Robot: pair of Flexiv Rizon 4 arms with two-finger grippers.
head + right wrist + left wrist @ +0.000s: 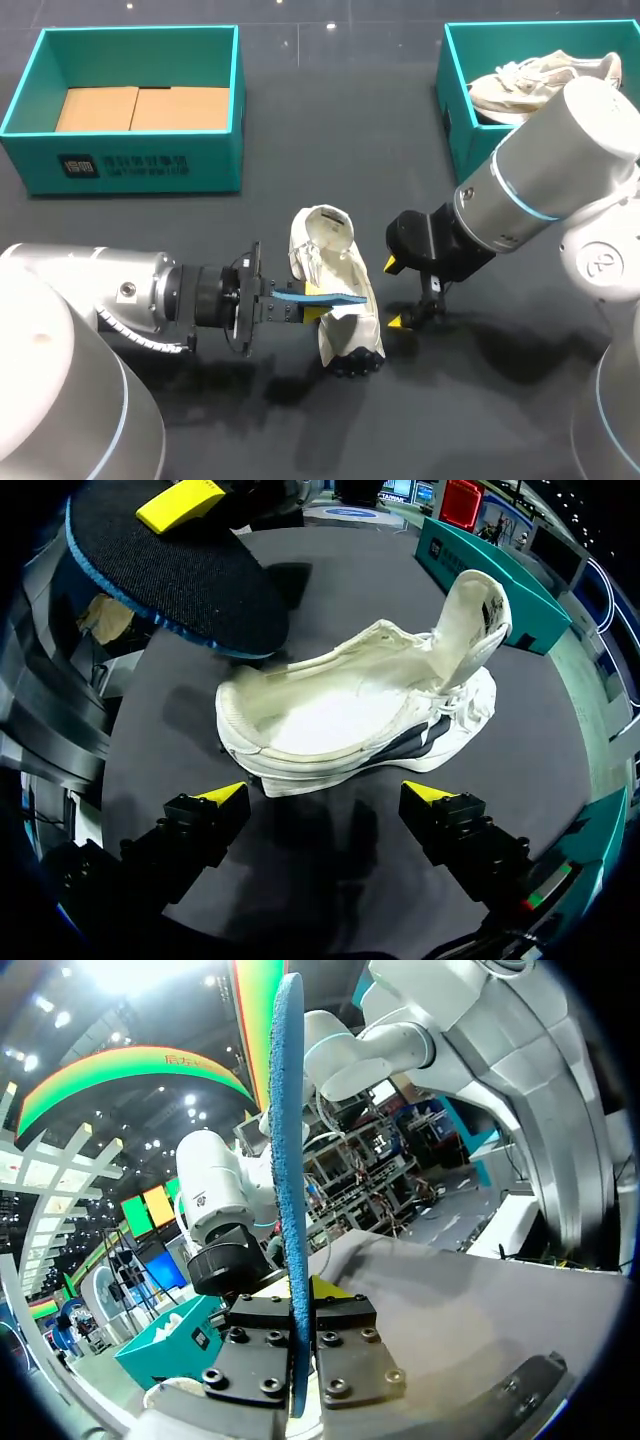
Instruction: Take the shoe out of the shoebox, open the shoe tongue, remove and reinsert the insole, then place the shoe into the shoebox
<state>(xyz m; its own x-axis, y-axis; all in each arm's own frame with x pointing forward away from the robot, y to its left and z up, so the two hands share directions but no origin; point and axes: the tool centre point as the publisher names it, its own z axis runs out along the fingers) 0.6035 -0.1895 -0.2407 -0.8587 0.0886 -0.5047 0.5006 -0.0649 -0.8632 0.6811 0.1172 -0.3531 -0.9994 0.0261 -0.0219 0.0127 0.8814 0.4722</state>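
Observation:
A white shoe (335, 290) lies on the dark table between my two grippers, its tongue (470, 610) folded back and its inside open to the right wrist view (350, 710). My left gripper (290, 308) is shut on a blue-edged insole (338, 297), which it holds just over the shoe's near side. In the left wrist view the insole (290, 1160) stands edge-on between the fingers of that gripper (300, 1305). The right wrist view shows the insole's dark face (170, 570) above the shoe. My right gripper (396, 293) (328, 795) is open beside the shoe, holding nothing.
A teal shoebox (140, 165) with a cardboard insert stands at the back left. A second teal box (450, 110) at the back right holds another pale shoe (540, 78). My right arm passes close in front of that box.

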